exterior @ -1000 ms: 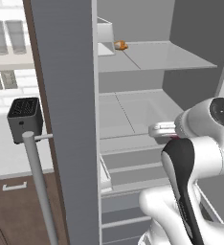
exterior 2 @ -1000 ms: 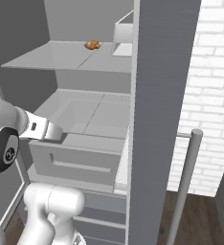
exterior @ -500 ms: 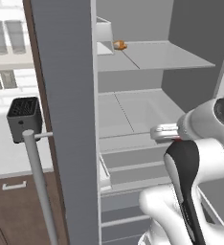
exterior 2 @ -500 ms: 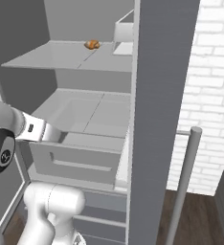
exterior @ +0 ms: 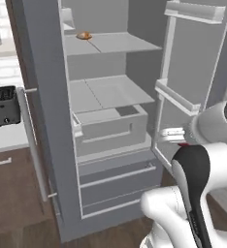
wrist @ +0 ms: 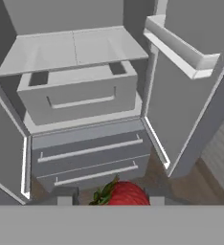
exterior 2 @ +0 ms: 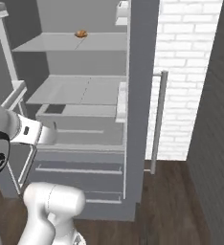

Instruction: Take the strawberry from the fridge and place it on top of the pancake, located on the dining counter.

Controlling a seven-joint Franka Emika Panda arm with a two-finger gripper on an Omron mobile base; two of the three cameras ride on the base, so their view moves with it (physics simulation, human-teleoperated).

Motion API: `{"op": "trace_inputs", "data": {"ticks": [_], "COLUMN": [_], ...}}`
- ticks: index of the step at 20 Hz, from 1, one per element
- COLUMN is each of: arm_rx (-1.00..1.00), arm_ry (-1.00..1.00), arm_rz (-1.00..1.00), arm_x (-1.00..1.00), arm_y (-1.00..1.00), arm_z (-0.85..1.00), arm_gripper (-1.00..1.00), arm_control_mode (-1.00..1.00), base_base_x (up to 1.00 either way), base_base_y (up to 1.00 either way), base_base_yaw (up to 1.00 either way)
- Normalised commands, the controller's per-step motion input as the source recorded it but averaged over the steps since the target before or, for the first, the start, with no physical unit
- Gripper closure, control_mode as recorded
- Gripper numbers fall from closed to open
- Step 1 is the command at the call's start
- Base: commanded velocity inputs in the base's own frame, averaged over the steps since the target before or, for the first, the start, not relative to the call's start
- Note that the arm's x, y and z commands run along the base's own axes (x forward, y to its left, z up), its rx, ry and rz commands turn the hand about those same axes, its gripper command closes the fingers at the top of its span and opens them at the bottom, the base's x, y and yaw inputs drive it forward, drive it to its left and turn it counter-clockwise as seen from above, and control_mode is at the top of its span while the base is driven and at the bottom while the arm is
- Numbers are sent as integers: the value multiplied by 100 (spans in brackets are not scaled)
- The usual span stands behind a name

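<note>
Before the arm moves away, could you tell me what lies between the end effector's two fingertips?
In the hand view, the strawberry sits between the two dark fingertips of the end effector, with the fridge open beyond.

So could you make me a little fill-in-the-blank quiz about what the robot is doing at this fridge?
1. The gripper holds a red ____.
2. Both doors of the fridge stand ____.
3. The orange-tan food lies on the ____ shelf.
4. Under the pulled-out bin are ____ bottom drawers.

Missing words: strawberry; open; top; two
</note>
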Motion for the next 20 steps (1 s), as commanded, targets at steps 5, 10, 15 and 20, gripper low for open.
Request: {"op": "trace_inputs", "data": {"ticks": [5,10,15,20], "arm_rx": [0,0,0,0], "arm_ry": [0,0,0,0], "arm_rz": [0,0,0,0], "arm_x": [0,0,0,0], "arm_y": [0,0,0,0], "arm_z": [0,0,0,0], "arm_gripper": [100,100,100,100], "arm_control_mode": [100,100,100,100], "base_base_x": [-92,-24,0,0], "base_base_y": [-1,-2,-10,-24], "base_base_yaw": [-66,-86,-97,-93]}}
